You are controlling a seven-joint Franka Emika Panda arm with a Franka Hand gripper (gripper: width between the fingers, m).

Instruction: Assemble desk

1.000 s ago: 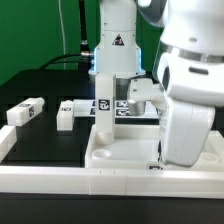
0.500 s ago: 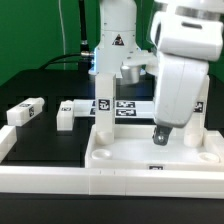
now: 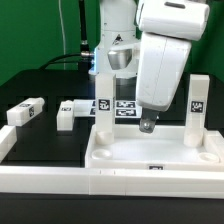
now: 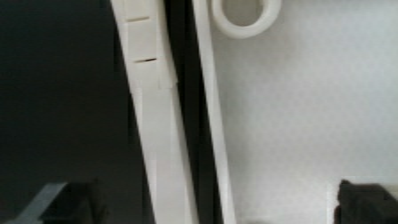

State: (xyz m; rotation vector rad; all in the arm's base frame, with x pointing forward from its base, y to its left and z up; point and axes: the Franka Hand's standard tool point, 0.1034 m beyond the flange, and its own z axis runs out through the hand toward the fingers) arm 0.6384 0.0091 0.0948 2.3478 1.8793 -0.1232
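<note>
The desk's white tray-like tabletop (image 3: 120, 150) lies rim up at the front, with a tag on its front wall. Two white tagged legs stand upright in it, one at the back left corner (image 3: 104, 105) and one at the back right corner (image 3: 198, 108). Two more legs (image 3: 25, 112) (image 3: 68, 114) lie loose on the black table at the exterior view's left. My gripper (image 3: 148, 125) hangs open just above the tray's middle, holding nothing. In the wrist view the tabletop's floor (image 4: 294, 120) and a round socket (image 4: 246, 14) show between my dark fingertips (image 4: 64, 204).
The marker board (image 3: 127, 109) lies flat behind the tabletop. A long white border rail (image 3: 60, 182) runs along the front edge. A white strip (image 4: 153, 120) and a dark gap run beside the tray floor in the wrist view.
My gripper has opened and risen, moving toward the exterior view's left. The leg at the back right corner now stands free and upright.
</note>
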